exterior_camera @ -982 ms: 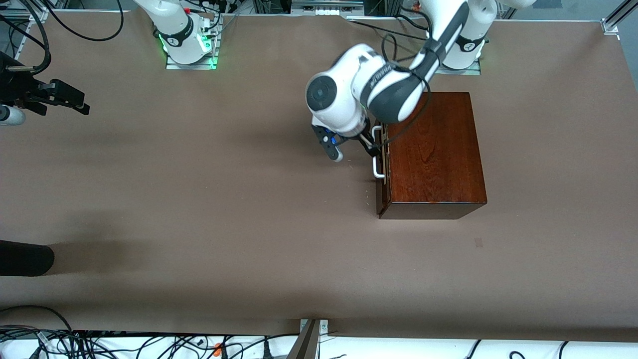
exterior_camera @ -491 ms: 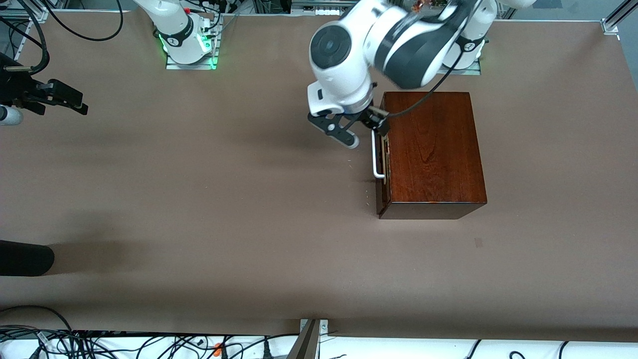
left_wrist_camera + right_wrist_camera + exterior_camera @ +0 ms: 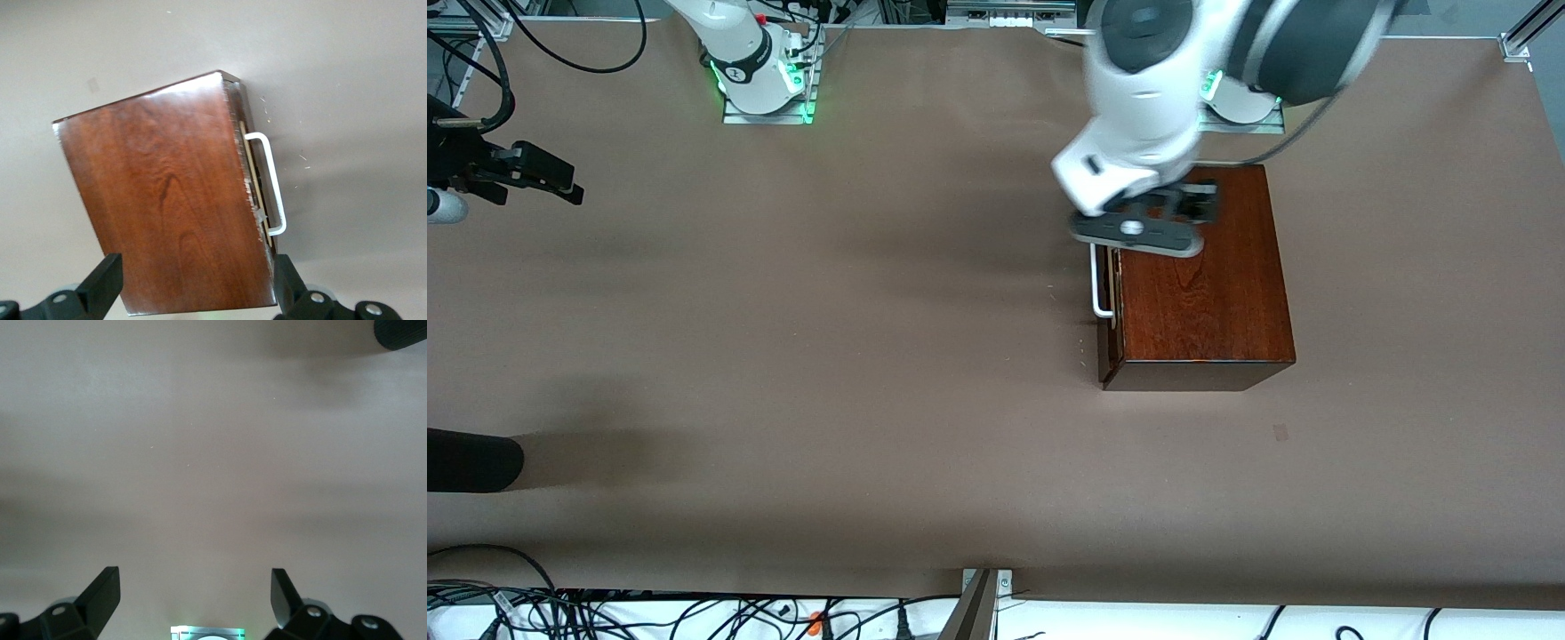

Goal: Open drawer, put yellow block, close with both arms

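The glossy reddish-brown box stands toward the left arm's end of the table. Its drawer sits pushed in, the dark front close against the box, with the white bar handle facing the right arm's end. My left gripper hangs in the air over the box's top, at the edge nearest the arm bases. In the left wrist view the left gripper is open, fingers wide apart, with the box and handle below. My right gripper waits open over bare table. The yellow block is out of view.
A black rounded object lies at the table edge at the right arm's end, nearer the front camera; it also shows in the right wrist view. Cables run along the front edge. The right arm's base glows green.
The left arm has lifted and swung from beside the drawer handle to over the box's top. The drawer front has stayed put. The right arm has not moved.
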`<state>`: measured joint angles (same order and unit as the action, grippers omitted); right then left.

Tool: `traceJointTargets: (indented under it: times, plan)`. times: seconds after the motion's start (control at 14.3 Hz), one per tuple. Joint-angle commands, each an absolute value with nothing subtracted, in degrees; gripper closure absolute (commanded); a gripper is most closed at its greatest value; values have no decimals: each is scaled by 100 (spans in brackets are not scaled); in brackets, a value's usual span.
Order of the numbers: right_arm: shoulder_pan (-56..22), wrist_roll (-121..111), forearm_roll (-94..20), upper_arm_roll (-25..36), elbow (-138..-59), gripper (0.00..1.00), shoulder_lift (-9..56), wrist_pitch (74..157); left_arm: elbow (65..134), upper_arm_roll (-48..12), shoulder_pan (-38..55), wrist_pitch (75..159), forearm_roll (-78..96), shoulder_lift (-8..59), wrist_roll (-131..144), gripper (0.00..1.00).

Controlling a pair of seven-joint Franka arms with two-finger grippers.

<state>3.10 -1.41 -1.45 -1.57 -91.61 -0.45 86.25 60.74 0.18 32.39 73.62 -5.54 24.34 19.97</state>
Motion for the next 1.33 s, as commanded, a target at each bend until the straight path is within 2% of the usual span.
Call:
traceJointTargets:
  times: [0.0, 0.42, 0.63, 0.91, 1.26]
  plan:
    - [378, -141, -114, -202, -9132, 0, -53, 8561, 6371, -35, 2359, 7295, 173, 1900, 2022, 0]
    - [378, -141, -114, -202, -9132, 0, -53, 8552, 7399, -70, 1346, 7426, 255, 959, 1978, 0]
    - [378, -141, -123, -202, -9132, 0, -53, 8561, 7987, -79, 933, 7829, 264, 599, 1278, 0]
    - [387, -149, -123, -193, -9132, 0, -53, 8552, 9156, -70, 695, 8559, 255, -131, 801, 0]
    - [387, -149, -114, -193, -9132, 0, -53, 8552, 9176, -70, 351, 8578, 237, -114, 105, 0]
